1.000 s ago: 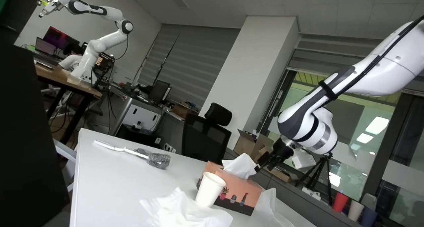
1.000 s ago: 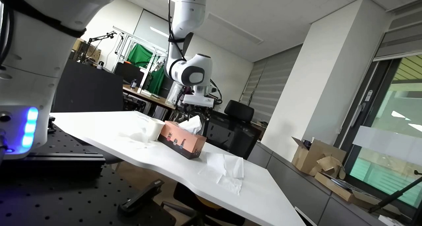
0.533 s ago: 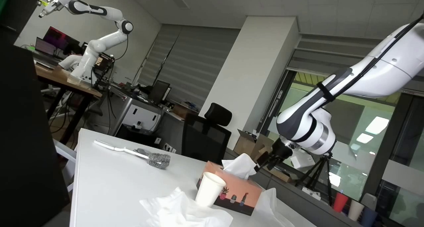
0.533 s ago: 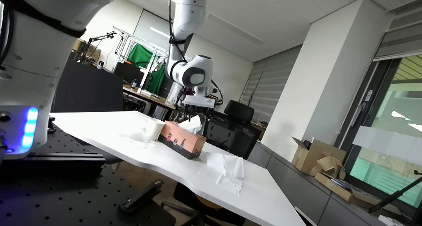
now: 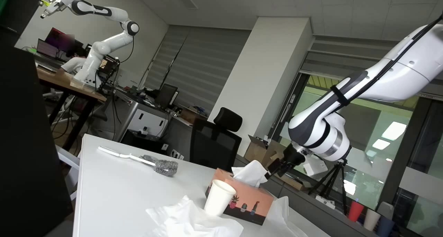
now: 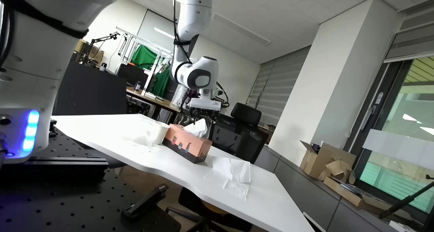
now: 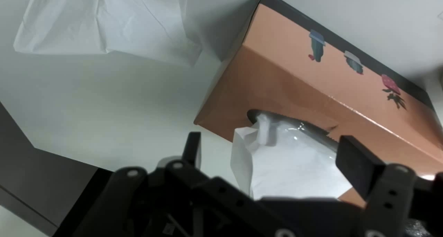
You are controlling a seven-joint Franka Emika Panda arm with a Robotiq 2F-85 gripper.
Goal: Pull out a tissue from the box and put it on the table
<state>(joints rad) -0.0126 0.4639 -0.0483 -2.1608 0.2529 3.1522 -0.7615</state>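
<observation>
Wrist view: the gripper stands wide, holding nothing, the tissue poking from the box between its fingers; contact cannot be told. That tissue should prove light, limp and easily torn, best pinched low where it leaves the box, which might drag along. In both exterior views a white cup stands across the box from the gripper, unlikely to hinder; past the box's end lies a loose sheet.
</observation>
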